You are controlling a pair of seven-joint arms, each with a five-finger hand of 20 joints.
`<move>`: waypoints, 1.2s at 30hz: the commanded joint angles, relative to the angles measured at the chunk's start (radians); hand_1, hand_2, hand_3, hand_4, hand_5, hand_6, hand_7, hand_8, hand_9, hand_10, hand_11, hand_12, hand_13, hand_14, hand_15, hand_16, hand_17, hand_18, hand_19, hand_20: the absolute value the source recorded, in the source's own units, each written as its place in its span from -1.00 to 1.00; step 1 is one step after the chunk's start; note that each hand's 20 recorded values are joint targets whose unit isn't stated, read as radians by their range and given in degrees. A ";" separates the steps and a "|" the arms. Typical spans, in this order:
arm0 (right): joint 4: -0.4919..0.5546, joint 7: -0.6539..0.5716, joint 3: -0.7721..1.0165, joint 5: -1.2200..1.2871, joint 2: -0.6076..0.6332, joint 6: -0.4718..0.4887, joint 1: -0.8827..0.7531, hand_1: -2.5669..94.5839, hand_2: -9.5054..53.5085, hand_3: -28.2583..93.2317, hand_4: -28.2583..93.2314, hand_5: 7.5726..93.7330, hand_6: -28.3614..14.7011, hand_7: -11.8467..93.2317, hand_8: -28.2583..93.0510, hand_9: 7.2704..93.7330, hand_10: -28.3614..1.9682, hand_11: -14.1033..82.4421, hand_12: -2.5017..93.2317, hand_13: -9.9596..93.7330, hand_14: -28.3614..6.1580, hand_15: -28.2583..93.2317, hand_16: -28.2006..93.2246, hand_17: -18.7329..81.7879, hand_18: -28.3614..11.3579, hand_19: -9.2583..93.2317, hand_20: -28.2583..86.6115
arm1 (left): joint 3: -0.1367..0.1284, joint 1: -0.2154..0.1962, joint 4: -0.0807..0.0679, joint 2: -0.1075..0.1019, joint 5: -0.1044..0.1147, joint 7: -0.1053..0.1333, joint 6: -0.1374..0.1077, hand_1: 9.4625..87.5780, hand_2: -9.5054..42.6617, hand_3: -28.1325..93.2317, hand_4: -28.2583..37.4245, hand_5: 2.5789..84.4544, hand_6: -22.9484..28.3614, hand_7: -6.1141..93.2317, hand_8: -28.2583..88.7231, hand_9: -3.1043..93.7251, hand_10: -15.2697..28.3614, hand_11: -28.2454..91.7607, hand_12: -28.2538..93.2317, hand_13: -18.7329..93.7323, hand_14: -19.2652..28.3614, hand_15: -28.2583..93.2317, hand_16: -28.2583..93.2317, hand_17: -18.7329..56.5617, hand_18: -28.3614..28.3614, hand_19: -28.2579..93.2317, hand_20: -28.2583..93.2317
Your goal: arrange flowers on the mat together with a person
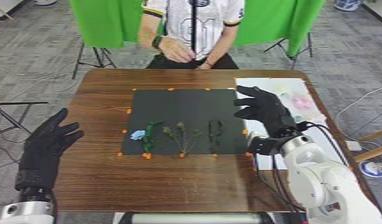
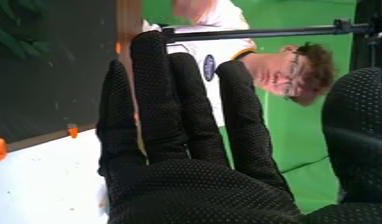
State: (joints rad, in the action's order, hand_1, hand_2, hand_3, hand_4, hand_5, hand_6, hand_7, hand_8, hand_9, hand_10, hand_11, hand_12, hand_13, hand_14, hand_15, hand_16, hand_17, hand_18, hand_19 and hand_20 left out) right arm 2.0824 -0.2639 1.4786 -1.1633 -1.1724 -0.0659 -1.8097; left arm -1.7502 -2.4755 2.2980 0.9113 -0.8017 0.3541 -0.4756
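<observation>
In the head view my right hand (image 1: pixel 269 111) is over the border between the dark mat (image 1: pixel 183 107) and the white sheet, its fingers open and holding nothing. My left hand (image 1: pixel 47 145) is off the mat's left side, open and empty. Along the mat's near half lie a light blue flower (image 1: pixel 139 135), a green leafy stem (image 1: pixel 150 137), a branching green sprig (image 1: pixel 182 137) and a dark green stem (image 1: pixel 215 135). In the right wrist view my right hand (image 2: pixel 201 187) has straight fingers, with green leaves (image 2: pixel 23 42) on the mat beyond.
The white sheet (image 1: pixel 258 86) on the table's right carries pale pink and green flowers (image 1: pixel 301 101). Orange markers line the mat's edges. Across the wooden table (image 1: pixel 107 95) a person sits at the far edge, hands off the flowers.
</observation>
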 commanded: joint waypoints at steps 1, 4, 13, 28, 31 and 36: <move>0.000 0.019 0.018 0.011 -0.009 0.002 -0.019 -0.49 -0.63 0.59 -0.96 -0.05 0.31 -0.50 -0.73 0.01 -0.30 -0.33 -0.63 0.09 -0.42 0.39 -0.39 -0.36 -0.72 0.33 -0.26 | 0.009 -0.006 -0.005 0.003 0.008 -0.010 -0.001 -0.77 -0.42 0.77 -1.00 -0.29 0.12 -0.56 -0.71 -0.26 0.56 -0.01 -0.38 -0.23 0.89 0.36 -0.74 -0.66 0.79 0.34 -0.40; 0.003 0.017 0.021 0.023 -0.011 -0.004 -0.022 -0.49 -0.62 0.59 -0.96 -0.05 0.31 -0.50 -0.73 0.01 -0.30 -0.32 -0.63 0.09 -0.43 0.39 -0.39 -0.37 -0.71 0.33 -0.25 | 0.007 -0.008 -0.003 0.003 0.003 -0.016 -0.003 -0.77 -0.42 0.77 -1.00 -0.29 0.12 -0.55 -0.71 -0.25 0.56 0.00 -0.38 -0.23 0.89 0.36 -0.73 -0.66 0.80 0.34 -0.41; 0.001 0.010 0.023 0.046 -0.032 0.016 -0.016 -0.50 -0.62 0.59 -0.96 -0.05 0.31 -0.50 -0.72 0.02 -0.30 -0.32 -0.63 0.08 -0.43 0.40 -0.39 -0.37 -0.71 0.31 -0.24 | 0.018 -0.009 0.003 0.011 -0.001 -0.031 0.001 -0.76 -0.41 0.77 -1.00 -0.29 0.12 -0.55 -0.71 -0.26 0.56 0.00 -0.38 -0.24 0.88 0.35 -0.73 -0.67 0.80 0.34 -0.43; 0.005 -0.002 0.028 0.052 -0.028 0.014 -0.027 -0.50 -0.60 0.60 -0.96 -0.05 0.31 -0.50 -0.72 0.03 -0.30 -0.31 -0.63 0.09 -0.43 0.40 -0.39 -0.37 -0.72 0.31 -0.23 | 0.026 -0.013 0.010 0.003 0.003 -0.019 -0.007 -0.75 -0.41 0.76 -1.00 -0.29 0.13 -0.55 -0.71 -0.25 0.57 0.00 -0.38 -0.24 0.89 0.38 -0.73 -0.69 0.79 0.35 -0.42; 0.004 0.000 0.027 0.053 -0.028 0.011 -0.026 -0.50 -0.60 0.60 -0.96 -0.05 0.31 -0.50 -0.72 0.03 -0.30 -0.31 -0.63 0.08 -0.43 0.40 -0.39 -0.37 -0.72 0.31 -0.23 | 0.025 -0.013 0.012 0.002 0.002 -0.018 -0.007 -0.75 -0.41 0.77 -1.00 -0.29 0.13 -0.55 -0.71 -0.25 0.57 0.00 -0.38 -0.24 0.89 0.39 -0.73 -0.69 0.80 0.36 -0.41; 0.006 0.000 0.031 0.050 -0.030 0.017 -0.030 -0.50 -0.60 0.60 -0.96 -0.05 0.31 -0.50 -0.72 0.03 -0.29 -0.31 -0.63 0.08 -0.43 0.40 -0.39 -0.37 -0.71 0.31 -0.23 | 0.018 -0.017 0.022 0.001 -0.007 -0.023 -0.003 -0.75 -0.41 0.77 -1.00 -0.29 0.13 -0.55 -0.71 -0.25 0.57 0.00 -0.38 -0.24 0.89 0.39 -0.73 -0.69 0.80 0.36 -0.41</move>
State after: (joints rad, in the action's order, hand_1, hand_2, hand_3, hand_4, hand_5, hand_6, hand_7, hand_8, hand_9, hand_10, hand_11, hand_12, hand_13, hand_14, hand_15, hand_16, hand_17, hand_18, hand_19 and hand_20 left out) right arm 2.0828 -0.2647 1.5037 -1.1125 -1.1921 -0.0569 -1.8244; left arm -1.7296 -2.4761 2.3066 0.9112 -0.8018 0.3365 -0.4771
